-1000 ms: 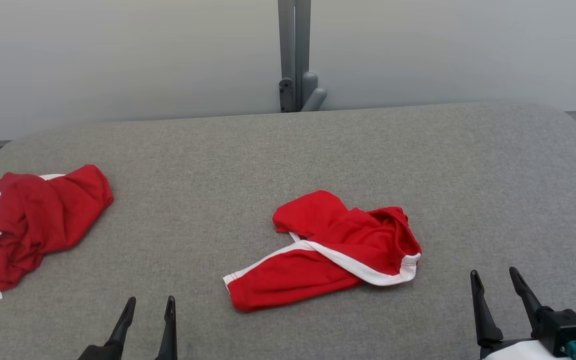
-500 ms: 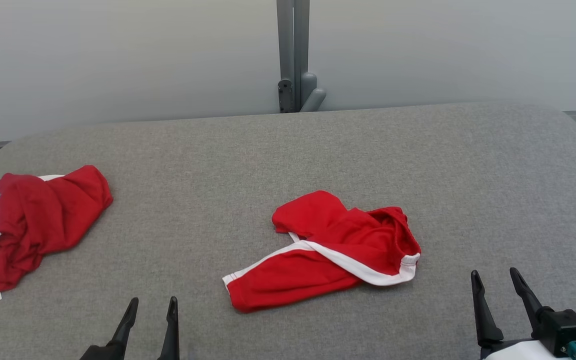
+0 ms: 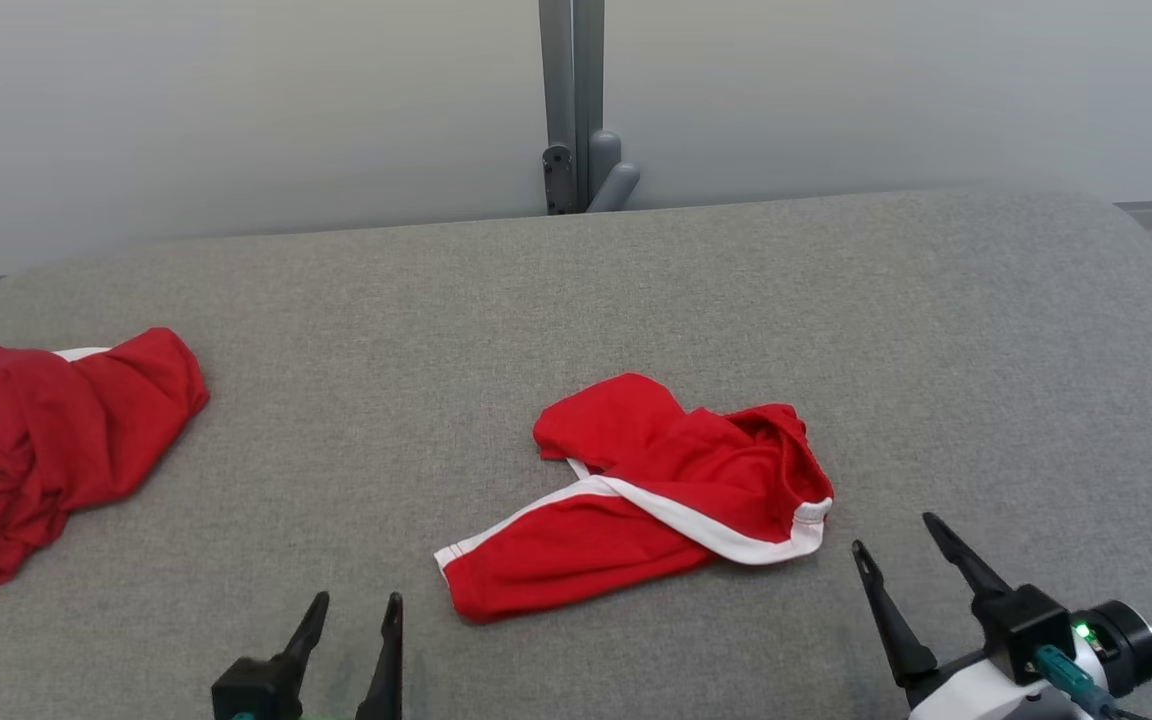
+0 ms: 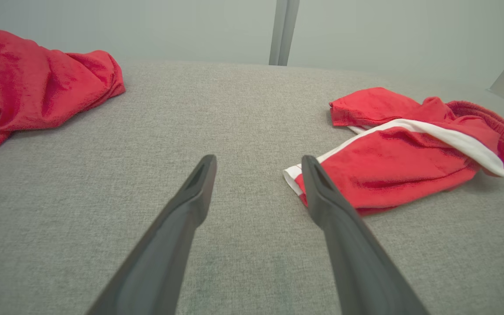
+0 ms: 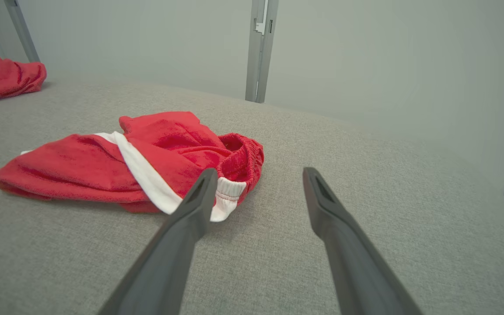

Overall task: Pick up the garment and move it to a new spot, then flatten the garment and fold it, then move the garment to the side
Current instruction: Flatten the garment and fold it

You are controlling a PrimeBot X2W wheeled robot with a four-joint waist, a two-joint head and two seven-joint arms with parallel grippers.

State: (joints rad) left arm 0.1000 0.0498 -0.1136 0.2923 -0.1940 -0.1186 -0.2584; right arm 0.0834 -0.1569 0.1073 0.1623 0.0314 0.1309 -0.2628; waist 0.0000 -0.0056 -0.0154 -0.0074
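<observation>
Closest, at the near edge of the grey padded table (image 3: 436, 330), the left gripper (image 3: 357, 598) hovers with its two dark fingers spread apart and nothing between them. Towards the near right corner the right gripper (image 3: 893, 532) is likewise spread wide and empty, its fingers angled up and to the left.

Between the two, a little farther in, lies the garment (image 3: 656, 490): red shorts with a white side stripe, crumpled and lying flat on the table around its middle. Its white-hemmed leg end points towards the near left and lies just to the right of the left gripper's tips, with bare table between them in the head view. In the left wrist view the right-hand finger lines up with that hem, and whether it touches the cloth cannot be told from there. The gathered waistband, at the garment's right end, lies near the right gripper, just up and left of its fingertips; in the right wrist view it sits behind the left-hand fingertip.

Well apart, at the left edge, a second red garment (image 3: 56, 450) with white trim is bunched in a heap.

Beyond the far edge a grey post (image 3: 566, 100) stands against a pale wall (image 3: 236, 100).
</observation>
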